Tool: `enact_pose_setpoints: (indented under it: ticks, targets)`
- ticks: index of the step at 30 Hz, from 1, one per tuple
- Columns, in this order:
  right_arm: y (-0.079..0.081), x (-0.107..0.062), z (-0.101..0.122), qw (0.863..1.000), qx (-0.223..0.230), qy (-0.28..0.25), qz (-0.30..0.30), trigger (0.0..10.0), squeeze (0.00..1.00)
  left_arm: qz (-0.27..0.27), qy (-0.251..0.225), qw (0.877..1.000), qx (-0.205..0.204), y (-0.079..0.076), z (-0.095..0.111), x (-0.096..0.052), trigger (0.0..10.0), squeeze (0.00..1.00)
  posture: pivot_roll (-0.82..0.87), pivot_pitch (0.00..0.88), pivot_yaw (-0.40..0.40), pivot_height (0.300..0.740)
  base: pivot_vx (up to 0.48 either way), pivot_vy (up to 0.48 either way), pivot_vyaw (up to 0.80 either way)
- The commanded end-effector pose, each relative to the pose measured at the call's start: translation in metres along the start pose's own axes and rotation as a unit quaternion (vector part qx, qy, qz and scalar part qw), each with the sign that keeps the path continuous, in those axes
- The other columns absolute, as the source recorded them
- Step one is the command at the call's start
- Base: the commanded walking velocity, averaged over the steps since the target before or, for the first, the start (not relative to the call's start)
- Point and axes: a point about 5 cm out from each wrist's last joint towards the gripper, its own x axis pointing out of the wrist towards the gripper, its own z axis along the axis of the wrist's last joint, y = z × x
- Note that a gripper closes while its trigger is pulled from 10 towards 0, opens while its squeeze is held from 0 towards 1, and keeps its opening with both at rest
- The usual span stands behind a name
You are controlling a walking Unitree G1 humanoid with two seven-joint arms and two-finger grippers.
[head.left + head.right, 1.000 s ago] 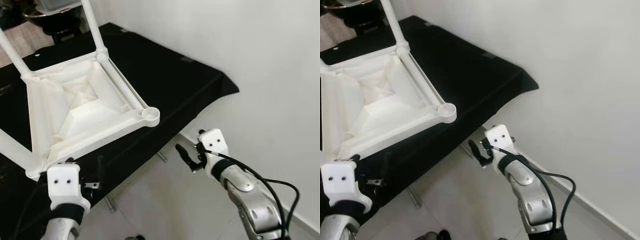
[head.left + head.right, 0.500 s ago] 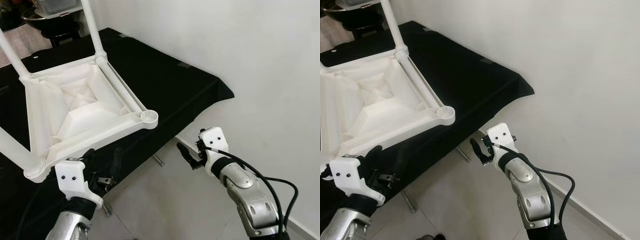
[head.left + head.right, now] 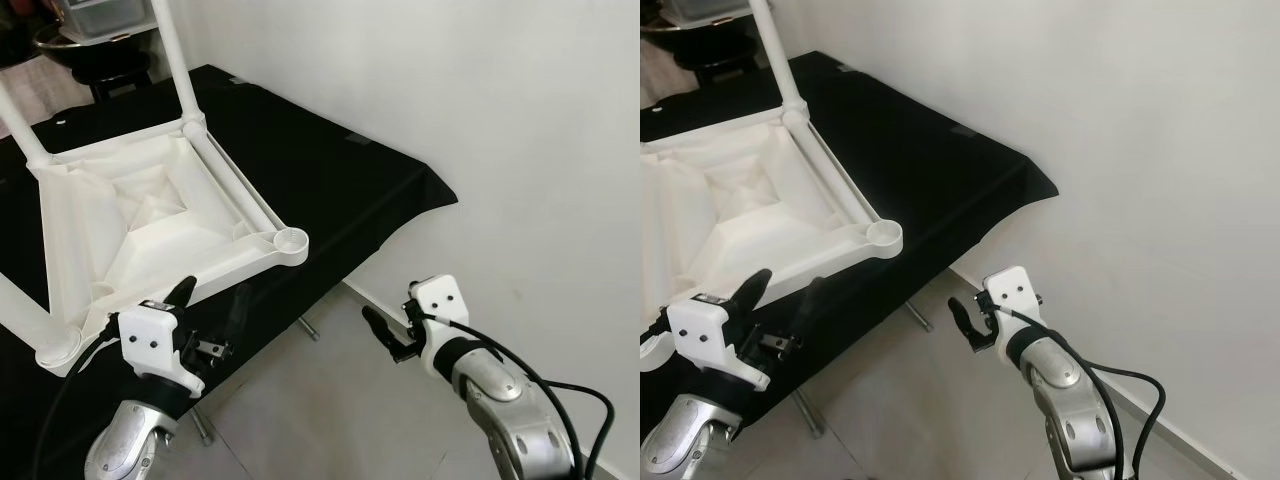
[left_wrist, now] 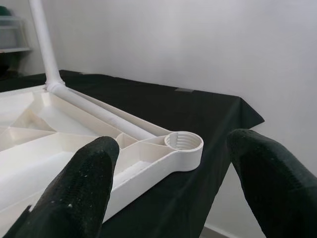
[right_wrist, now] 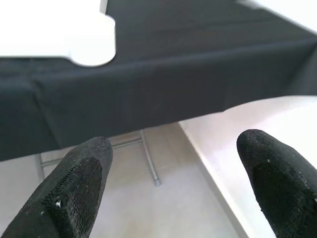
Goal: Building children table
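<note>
Empty socket, no leg in hand

Tabletop (image 3: 150, 220) lies upturned on the black cloth (image 3: 330, 180); left gripper (image 3: 210, 310) spread beside its socket (image 3: 291, 240), right gripper (image 3: 975, 325) spread over floor. A nudge could slide it off the edge.

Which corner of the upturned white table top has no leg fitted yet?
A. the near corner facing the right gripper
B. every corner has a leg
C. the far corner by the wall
A: the socket at the table top's near right corner is an empty threaded ring, while a leg stands in the far corner.
</note>
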Motion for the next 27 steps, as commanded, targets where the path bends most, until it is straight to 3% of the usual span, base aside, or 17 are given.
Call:
enact_pose_setpoints:
  ticks: [1, 11, 20, 25, 27]
  targets:
    - [0.0036, 0.0029, -0.0014, 1.000, 0.003, 0.000, 0.011, 10.0, 0.00, 0.009, 0.008, 1.000, 0.011, 0.0036, -0.0035, -0.0015, 10.0, 0.00, -0.12, 0.096, -0.005, 0.740, 0.000, 0.000, 0.00]
    - [0.0024, 0.0003, -0.0009, 1.000, -0.004, 0.001, 0.005, 10.0, 0.00, 0.062, 0.014, 0.998, -0.002, 0.0107, -0.0102, -0.0054, 10.0, 0.00, -0.14, 0.100, 0.011, 0.740, 0.000, 0.000, 0.00]
    - [0.0037, 0.0023, 0.0001, 1.000, 0.002, -0.005, 0.009, 10.0, 0.00, 0.071, 0.018, 0.997, -0.002, 0.0127, -0.0113, -0.0076, 10.0, 0.00, -0.13, 0.101, 0.008, 0.740, 0.000, 0.000, 0.00]
    - [0.0030, 0.0017, 0.0002, 1.000, -0.006, -0.004, 0.007, 10.0, 0.00, 0.063, 0.026, 0.998, 0.013, 0.0109, -0.0108, -0.0070, 10.0, 0.00, -0.13, 0.103, 0.015, 0.740, 0.000, 0.000, 0.00]
    - [0.0041, 0.0023, 0.0060, 0.999, -0.047, -0.015, 0.013, 10.0, 0.00, 0.053, 0.040, 0.997, 0.042, 0.0082, -0.0103, -0.0059, 10.0, 0.00, -0.13, 0.104, 0.024, 0.740, 0.000, 0.000, 0.00]
